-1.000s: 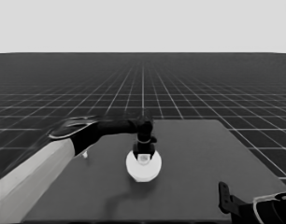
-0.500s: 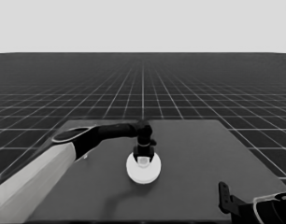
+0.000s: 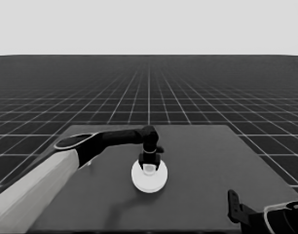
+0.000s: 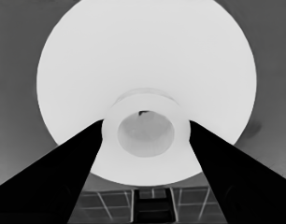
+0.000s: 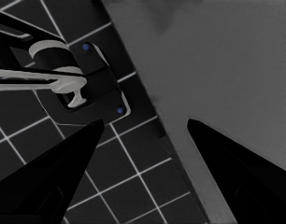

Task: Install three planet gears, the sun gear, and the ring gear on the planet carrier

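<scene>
The left gripper is over the middle of the counter, right above a big round white part. Its fingers are clenched on the part's own small white raised hub with a hollow middle (no teeth can be seen on it from here). The hub stands up from the round part.

It could go wrong if the round part is a bit off its place. Then it might jam or tip over. Letting go too soon could make it roll away.

The right gripper waits with its fingers apart at the counter's near right corner.
</scene>
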Available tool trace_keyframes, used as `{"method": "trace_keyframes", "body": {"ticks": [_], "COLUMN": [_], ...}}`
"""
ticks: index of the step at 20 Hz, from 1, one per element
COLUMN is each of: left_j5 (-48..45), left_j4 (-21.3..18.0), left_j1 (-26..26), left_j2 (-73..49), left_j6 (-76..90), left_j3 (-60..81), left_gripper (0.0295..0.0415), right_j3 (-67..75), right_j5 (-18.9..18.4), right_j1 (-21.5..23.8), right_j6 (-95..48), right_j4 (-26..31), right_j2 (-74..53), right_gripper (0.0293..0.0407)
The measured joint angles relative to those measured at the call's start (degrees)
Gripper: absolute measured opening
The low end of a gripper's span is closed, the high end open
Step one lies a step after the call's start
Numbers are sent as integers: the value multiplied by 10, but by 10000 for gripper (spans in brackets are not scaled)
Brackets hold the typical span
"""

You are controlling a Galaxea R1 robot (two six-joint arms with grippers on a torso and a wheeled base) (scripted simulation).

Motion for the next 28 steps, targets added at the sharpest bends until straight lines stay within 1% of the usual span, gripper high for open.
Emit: {"method": "trace_keyframes", "body": {"ticks": [28], "left_j5": [0], "left_j4": [0], "left_j1": [0], "left_j2": [0], "left_j6": [140], "left_j3": [0], "left_gripper": [348], "right_j3": [0], "right_j5": [0], "right_j1": [0], "right_j6": [0], "right_j4": [0], "right_j2": [0], "right_gripper": [385]}}
